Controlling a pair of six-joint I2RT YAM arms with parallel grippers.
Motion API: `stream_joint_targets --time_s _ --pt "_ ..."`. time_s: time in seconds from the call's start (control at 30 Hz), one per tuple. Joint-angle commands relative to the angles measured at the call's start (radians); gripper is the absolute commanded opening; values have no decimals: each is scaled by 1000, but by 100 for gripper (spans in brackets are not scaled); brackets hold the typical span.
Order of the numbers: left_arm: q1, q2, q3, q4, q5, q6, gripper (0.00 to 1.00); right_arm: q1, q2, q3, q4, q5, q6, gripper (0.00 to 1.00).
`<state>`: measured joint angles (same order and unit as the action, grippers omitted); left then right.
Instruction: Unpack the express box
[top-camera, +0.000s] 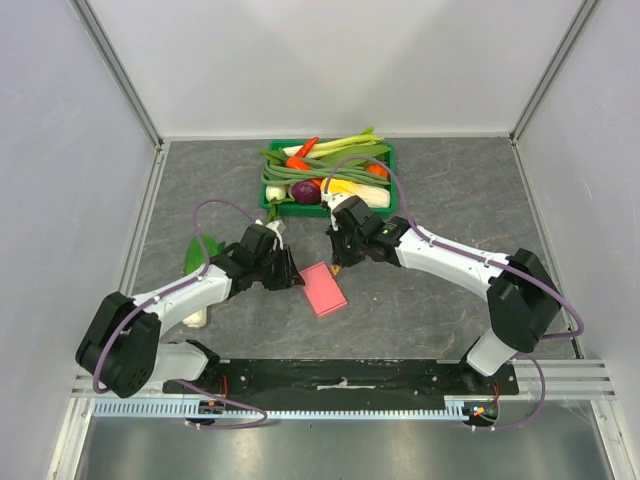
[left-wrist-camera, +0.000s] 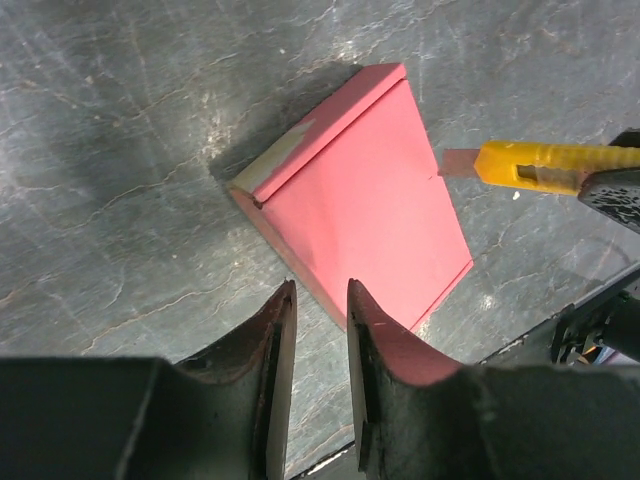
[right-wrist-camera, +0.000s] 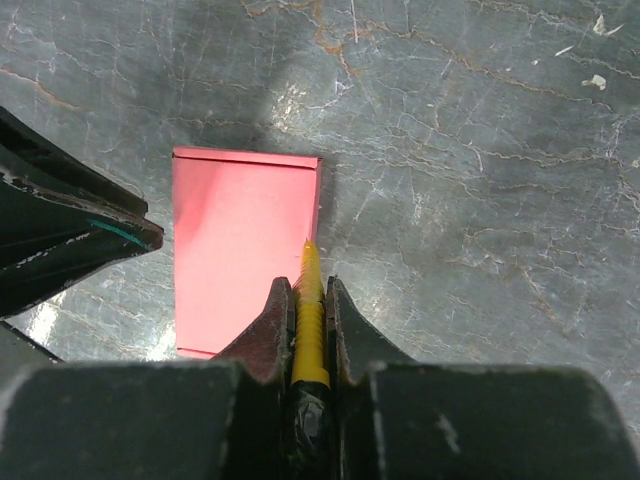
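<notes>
The pink express box (top-camera: 323, 289) lies flat and closed on the grey table between both arms. It also shows in the left wrist view (left-wrist-camera: 370, 200) and the right wrist view (right-wrist-camera: 245, 250). My left gripper (top-camera: 292, 275) is at the box's left edge, narrowly open with nothing between its jaws (left-wrist-camera: 320, 290). My right gripper (top-camera: 338, 258) is shut on a yellow utility knife (right-wrist-camera: 310, 320). The knife (left-wrist-camera: 530, 165) has its blade out, and the tip is at the box's right edge.
A green crate (top-camera: 392, 175) full of vegetables stands just behind the grippers. A green leafy vegetable (top-camera: 197, 255) and a white object (top-camera: 195, 318) lie by the left arm. White walls enclose the table on three sides.
</notes>
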<state>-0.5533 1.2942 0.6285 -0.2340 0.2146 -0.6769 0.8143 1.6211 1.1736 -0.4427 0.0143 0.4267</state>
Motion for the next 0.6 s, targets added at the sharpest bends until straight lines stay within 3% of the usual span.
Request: stream_joint_targets --time_s 0.0,0.57 --pt "-5 6 -19 76 52 39 33 2 26 -15 6 46 -3 0" --pt "-5 -67 -50 133 125 27 45 2 52 -57 25 75 14 0"
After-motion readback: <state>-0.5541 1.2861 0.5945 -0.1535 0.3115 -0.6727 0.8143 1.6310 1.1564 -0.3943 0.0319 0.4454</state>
